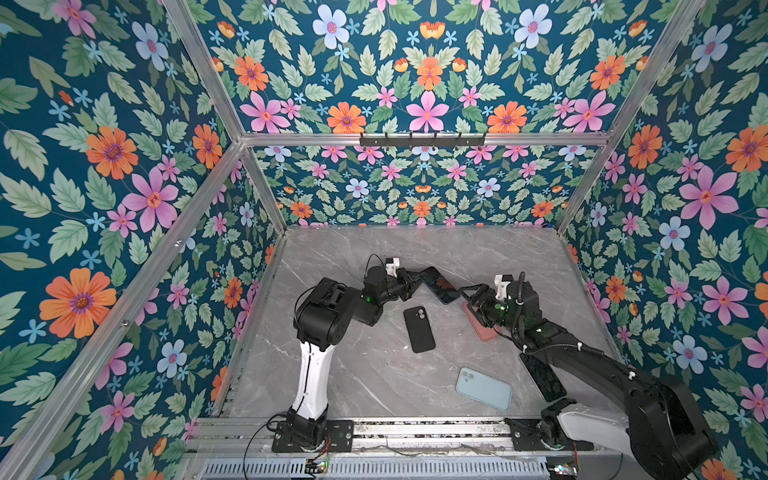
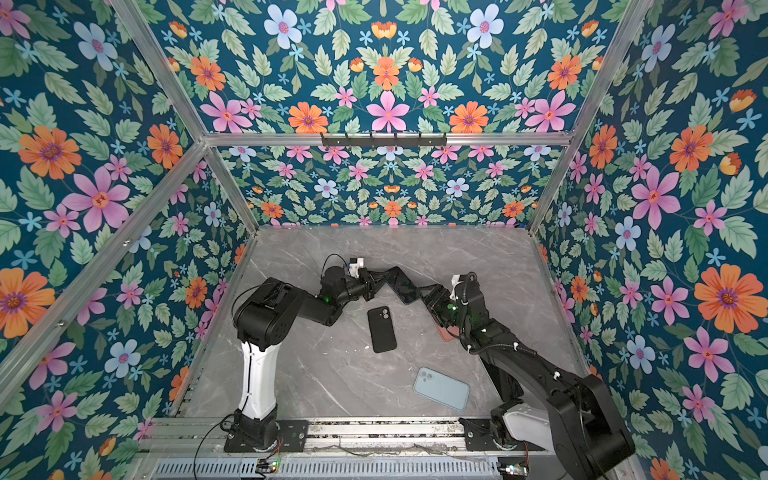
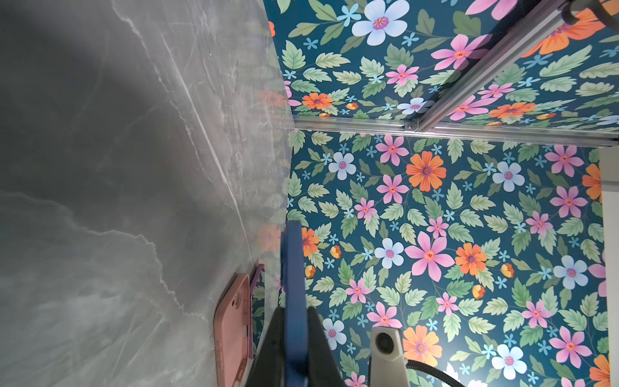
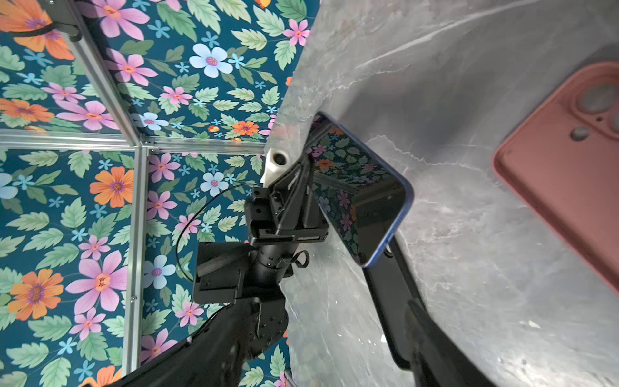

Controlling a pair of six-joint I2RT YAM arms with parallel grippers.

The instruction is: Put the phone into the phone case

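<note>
Blue-edged phone [image 1: 442, 286], dark screen, tilted in mid-air; pink case [image 4: 562, 174] flat nearby, apparently back-side up.

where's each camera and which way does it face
both top views: high behind the robot, looking down at the marble table; both arms show, left claw gripping the blue-edged phone, right claw beside it
left wrist: on the left arm, looking along its claw and phone toward the flowered wall
right wrist: on the right arm, facing the left claw and phone; its own finger shows
shared by wrist views: phone, pink case

Floral wallpaper [image 1: 424, 83] (teal, with pink and orange blooms) and aluminium rails [image 1: 291, 139] enclose a grey marble tabletop [image 1: 374, 374].
</note>
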